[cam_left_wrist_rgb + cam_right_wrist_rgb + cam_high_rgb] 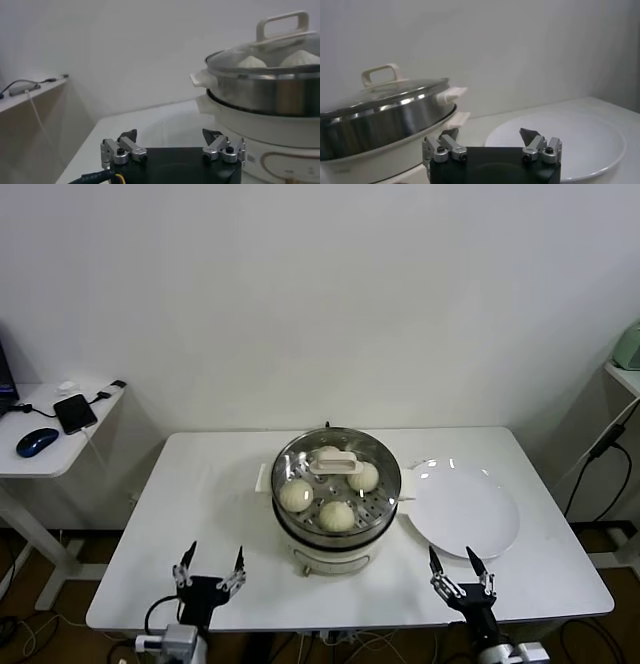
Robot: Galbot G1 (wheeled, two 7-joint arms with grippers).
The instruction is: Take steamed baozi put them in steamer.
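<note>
The steamer (337,536) stands mid-table with the glass lid (335,467) and its beige handle on top. Under the lid lie cream-white baozi: one left (296,495), one front (337,515), one right (363,476); a fourth is partly hidden behind the handle (328,452). My left gripper (210,567) is open and empty at the table's front edge, left of the steamer. My right gripper (456,572) is open and empty at the front edge, near the plate. The steamer also shows in the left wrist view (265,95) and in the right wrist view (380,120).
An empty flat white plate (462,509) lies right of the steamer, and shows in the right wrist view (580,140). A side desk at far left holds a phone (74,413) and a mouse (37,442). A cable hangs at far right.
</note>
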